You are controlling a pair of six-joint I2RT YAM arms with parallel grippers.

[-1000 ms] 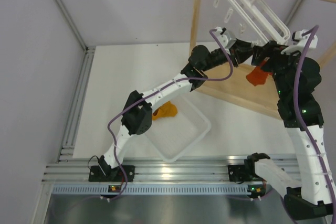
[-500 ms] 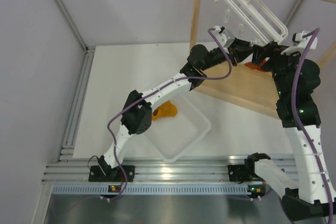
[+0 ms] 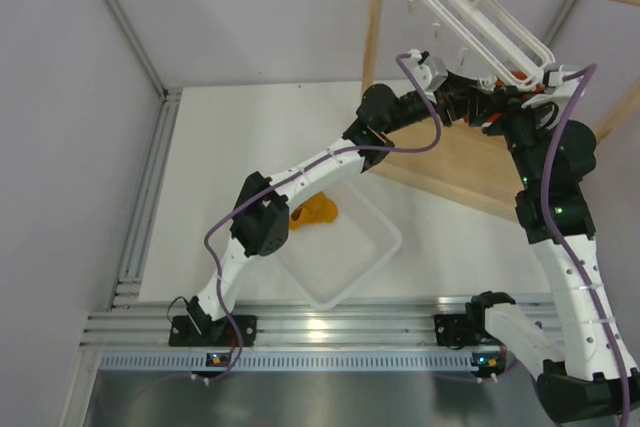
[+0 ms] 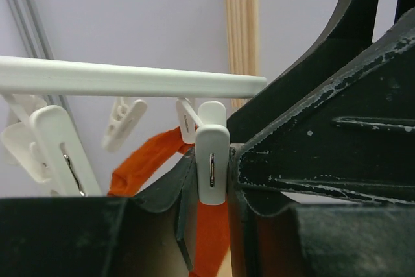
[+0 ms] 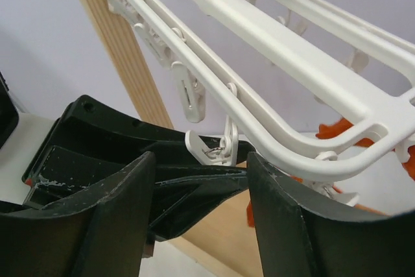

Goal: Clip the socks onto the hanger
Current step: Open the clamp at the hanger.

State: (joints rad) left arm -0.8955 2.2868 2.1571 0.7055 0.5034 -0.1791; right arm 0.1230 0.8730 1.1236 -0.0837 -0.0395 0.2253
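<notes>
- The left fingers (image 4: 185,215) are narrow and press on both sides of a white clip (image 4: 212,160) at the centre of the left wrist view.
- The clip hangs beneath a white bar of the hanger (image 4: 130,77), which crosses the upper left of that frame.
- A red-orange sock (image 4: 146,160) hangs just behind the clip and runs down to the lower centre, between the fingers.
- The right fingers (image 5: 110,218) are spread wide. The black left fingers and the clip lie beyond the gap, at the centre of the right wrist view.
- In the top view, both arm ends meet at the lower end of the tilted hanger, in the upper right of the frame.
- The hanger's hook sits over the top rail of the wooden rack (image 3: 375,37).
- A yellow-orange sock (image 3: 315,212) lies in the white tray (image 3: 395,237) on the desk (image 3: 250,137), at frame centre.
</notes>
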